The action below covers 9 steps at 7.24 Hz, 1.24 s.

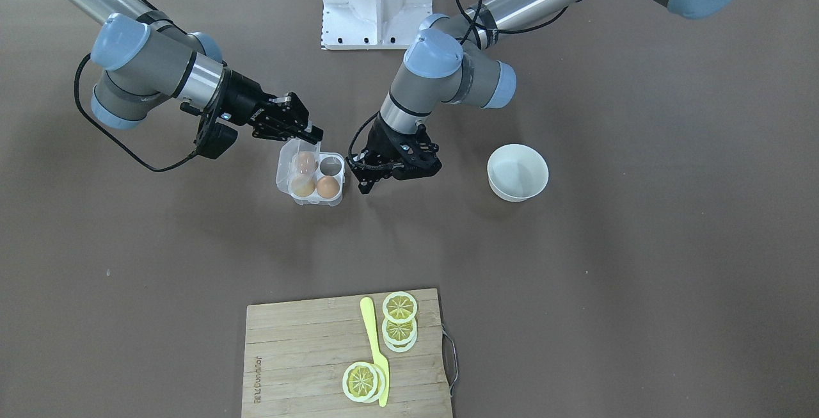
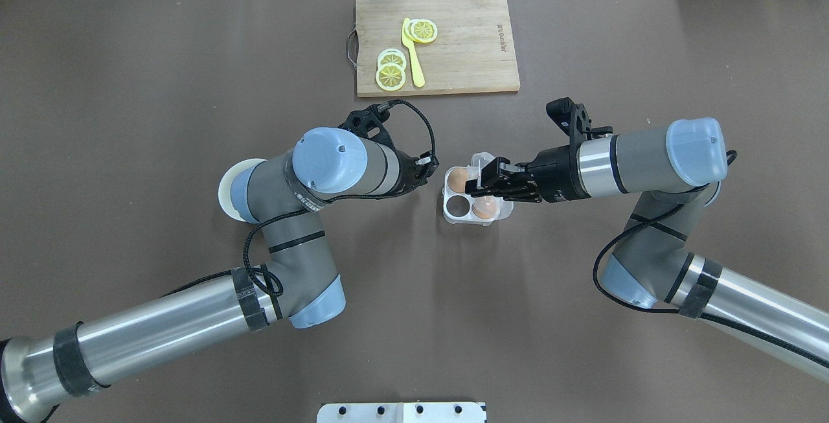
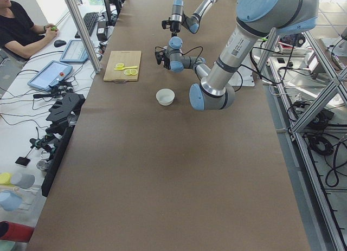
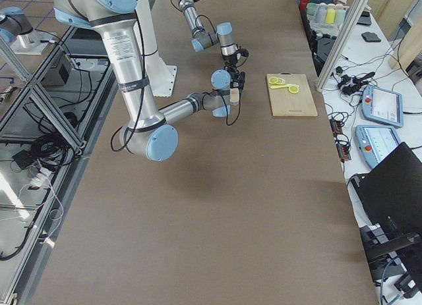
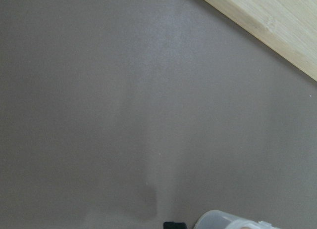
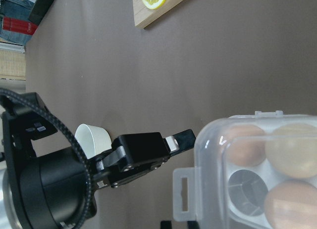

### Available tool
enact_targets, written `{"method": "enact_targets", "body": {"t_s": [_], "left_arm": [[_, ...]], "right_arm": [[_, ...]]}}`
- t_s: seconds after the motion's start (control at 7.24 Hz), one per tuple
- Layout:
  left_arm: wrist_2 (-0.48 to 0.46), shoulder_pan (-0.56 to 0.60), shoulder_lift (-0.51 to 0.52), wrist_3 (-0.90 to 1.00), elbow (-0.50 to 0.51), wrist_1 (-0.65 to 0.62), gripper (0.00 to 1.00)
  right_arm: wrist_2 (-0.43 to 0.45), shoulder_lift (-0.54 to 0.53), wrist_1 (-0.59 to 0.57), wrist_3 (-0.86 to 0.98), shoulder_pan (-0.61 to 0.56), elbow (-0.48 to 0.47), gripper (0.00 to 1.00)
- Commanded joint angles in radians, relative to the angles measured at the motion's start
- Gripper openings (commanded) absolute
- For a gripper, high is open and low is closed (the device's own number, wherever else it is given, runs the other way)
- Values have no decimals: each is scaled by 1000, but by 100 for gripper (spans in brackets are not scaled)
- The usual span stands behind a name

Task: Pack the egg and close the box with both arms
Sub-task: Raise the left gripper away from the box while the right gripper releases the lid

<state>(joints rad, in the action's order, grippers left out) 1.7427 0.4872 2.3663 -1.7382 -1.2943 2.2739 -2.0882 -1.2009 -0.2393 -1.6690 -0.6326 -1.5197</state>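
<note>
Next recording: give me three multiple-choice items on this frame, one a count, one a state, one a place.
1. How many eggs lie in the box? A. one B. three C. four
2. The white bowl is: A. empty B. holding an egg C. upside down
3. Where does the yellow knife lie? A. in the bowl B. on the cutting board C. in the box
Answers: 1 B, three cells are filled and one is bare. 2 A, only its white inside shows. 3 B, it lies on the wood beside the lemon slices.
</note>
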Motion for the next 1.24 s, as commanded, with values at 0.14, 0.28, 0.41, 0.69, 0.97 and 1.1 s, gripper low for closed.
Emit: {"method": "enact_targets", "body": {"t_s": [0.14, 0.28, 0.41, 0.69, 0.97, 1.1], "left_arm": [[105, 54, -50, 0, -58, -2, 0], [157, 79, -76, 0, -86, -2, 0], [193, 100, -91, 0, -117, -8, 0], [216, 119, -98, 0, -123, -8, 0], [215, 117, -98, 0, -123, -8, 0], [215, 117, -96, 0, -123, -8, 0]], "right_arm": [[14, 10, 0, 0, 14, 7, 23], [33, 23, -8, -2, 28, 7, 28], [55, 59, -65, -3, 50, 7, 60], [89, 110, -117, -50, 79, 4, 99], [91, 113, -118, -72, 79, 1, 99], [89, 115, -118, -74, 79, -4, 99]]}}
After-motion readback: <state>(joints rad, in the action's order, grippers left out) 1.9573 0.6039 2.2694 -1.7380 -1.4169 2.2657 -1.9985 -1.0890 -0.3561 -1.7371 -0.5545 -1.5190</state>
